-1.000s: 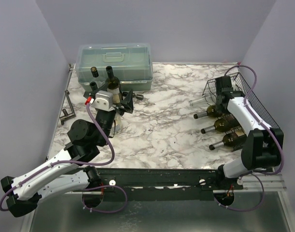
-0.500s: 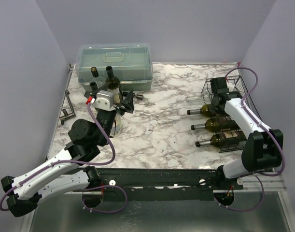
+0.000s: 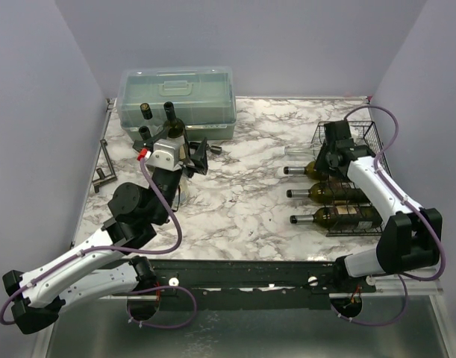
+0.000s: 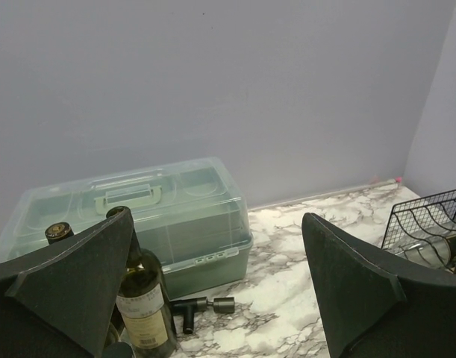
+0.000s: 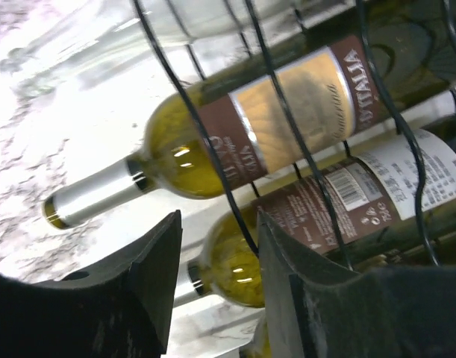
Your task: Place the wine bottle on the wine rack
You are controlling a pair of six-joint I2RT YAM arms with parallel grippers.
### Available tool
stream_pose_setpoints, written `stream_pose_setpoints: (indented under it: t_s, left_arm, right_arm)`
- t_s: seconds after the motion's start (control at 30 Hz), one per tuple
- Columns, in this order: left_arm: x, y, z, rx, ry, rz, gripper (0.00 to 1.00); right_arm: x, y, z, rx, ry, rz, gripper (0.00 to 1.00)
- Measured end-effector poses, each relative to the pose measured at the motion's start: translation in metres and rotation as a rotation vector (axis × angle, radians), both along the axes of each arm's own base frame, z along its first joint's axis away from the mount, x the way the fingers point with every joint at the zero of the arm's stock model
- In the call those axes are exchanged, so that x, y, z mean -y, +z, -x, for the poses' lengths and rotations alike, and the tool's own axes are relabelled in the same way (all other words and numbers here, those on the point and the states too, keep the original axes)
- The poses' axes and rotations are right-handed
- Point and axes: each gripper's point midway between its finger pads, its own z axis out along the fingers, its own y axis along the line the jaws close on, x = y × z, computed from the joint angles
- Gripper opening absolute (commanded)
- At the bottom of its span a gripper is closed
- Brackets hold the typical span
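The black wire wine rack [image 3: 371, 128] stands at the right of the marble table with three dark wine bottles [image 3: 339, 218] lying in it, necks pointing left, and a clear bottle [image 3: 298, 151] at its far end. My right gripper [image 3: 328, 151] is at the rack's far left corner. In the right wrist view it [image 5: 216, 253] is narrowly open astride a rack wire [image 5: 226, 186], above labelled bottles [image 5: 272, 112]. My left gripper [image 3: 190, 154] is wide open and empty beside a standing wine bottle [image 3: 174, 133], which shows at the left finger in the left wrist view [image 4: 142, 298].
A translucent grey-green plastic box with a handle [image 3: 179, 93] stands at the back left, with two more upright bottles [image 3: 145, 112] in front of it. A small black T-shaped tool [image 4: 190, 309] lies by the box. A metal tool [image 3: 104, 168] lies at the left edge.
The rack and its bottles have slid left and swung square to the table, moving with my right gripper. The left arm has barely moved.
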Motion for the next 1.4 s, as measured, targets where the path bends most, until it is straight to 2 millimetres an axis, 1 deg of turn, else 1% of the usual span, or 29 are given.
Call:
stream_pose_setpoints:
  t_s: [0.07, 0.13, 0.2, 0.27, 0.33, 0.4, 0.47, 0.57, 0.63, 0.67, 0.73, 0.77, 0.87, 1.0, 1.13, 1.23, 1.27, 1.33, 1.4]
  left_arm:
    - [0.000, -0.001, -0.001, -0.001, 0.005, -0.011, 0.97]
    - [0.003, -0.004, -0.005, -0.006, 0.012, -0.030, 0.99]
    - [0.007, -0.006, -0.009, -0.013, 0.019, -0.054, 0.99]
    - [0.012, -0.005, -0.013, -0.023, 0.022, -0.078, 0.99]
    - [0.016, -0.004, -0.017, -0.035, 0.033, -0.095, 0.99]
    - [0.018, 0.003, -0.022, -0.046, 0.050, -0.098, 0.99]
    - [0.018, 0.016, -0.024, -0.048, 0.064, -0.087, 0.99]
    - [0.016, 0.042, -0.025, -0.034, 0.075, -0.047, 0.99]
    - [0.014, 0.064, -0.024, -0.011, 0.076, -0.008, 0.99]
    - [0.013, 0.075, -0.023, 0.000, 0.076, 0.010, 0.99]
    - [0.011, 0.089, -0.022, 0.018, 0.078, 0.030, 0.99]
    - [0.010, 0.099, -0.022, 0.031, 0.083, 0.040, 0.99]
    - [0.015, 0.126, -0.027, 0.064, 0.095, 0.054, 0.99]
    - [0.024, 0.144, -0.033, 0.089, 0.101, 0.033, 0.99]
    - [0.026, 0.142, -0.034, 0.096, 0.103, 0.001, 0.99]
    - [0.022, 0.129, -0.031, 0.088, 0.103, -0.019, 0.99]
    - [0.021, 0.122, -0.031, 0.082, 0.103, -0.032, 0.99]
    - [0.021, 0.115, -0.031, 0.076, 0.105, -0.046, 0.99]
    - [0.019, 0.109, -0.034, 0.073, 0.113, -0.065, 0.99]
  right_arm:
    - [-0.005, 0.006, -0.004, 0.010, 0.035, -0.011, 0.56]
    - [-0.010, 0.014, -0.008, 0.023, 0.077, -0.018, 0.57]
    - [-0.015, 0.023, -0.014, 0.044, 0.119, -0.026, 0.60]
    - [-0.024, 0.035, -0.022, 0.087, 0.167, -0.049, 0.63]
    - [-0.034, 0.048, -0.027, 0.138, 0.218, -0.079, 0.67]
    - [-0.048, 0.063, -0.030, 0.209, 0.278, -0.130, 0.70]
    - [-0.062, 0.080, -0.031, 0.286, 0.341, -0.189, 0.73]
    - [-0.093, 0.104, -0.035, 0.403, 0.455, -0.282, 0.78]
    - [-0.121, 0.113, -0.037, 0.457, 0.545, -0.331, 0.82]
    - [-0.139, 0.116, -0.037, 0.476, 0.598, -0.356, 0.85]
    - [-0.181, 0.123, -0.033, 0.520, 0.715, -0.411, 0.86]
    - [-0.201, 0.125, -0.030, 0.539, 0.768, -0.434, 0.86]
    - [-0.255, 0.131, -0.019, 0.604, 0.901, -0.501, 0.87]
    - [-0.314, 0.135, 0.000, 0.688, 1.031, -0.581, 0.87]
    - [-0.361, 0.131, 0.019, 0.734, 1.123, -0.632, 0.87]
    - [-0.386, 0.122, 0.030, 0.753, 1.145, -0.635, 0.87]
    - [-0.392, 0.120, 0.033, 0.758, 1.148, -0.636, 0.87]
    - [-0.404, 0.120, 0.037, 0.776, 1.158, -0.636, 0.87]
    - [-0.418, 0.124, 0.039, 0.803, 1.171, -0.643, 0.87]
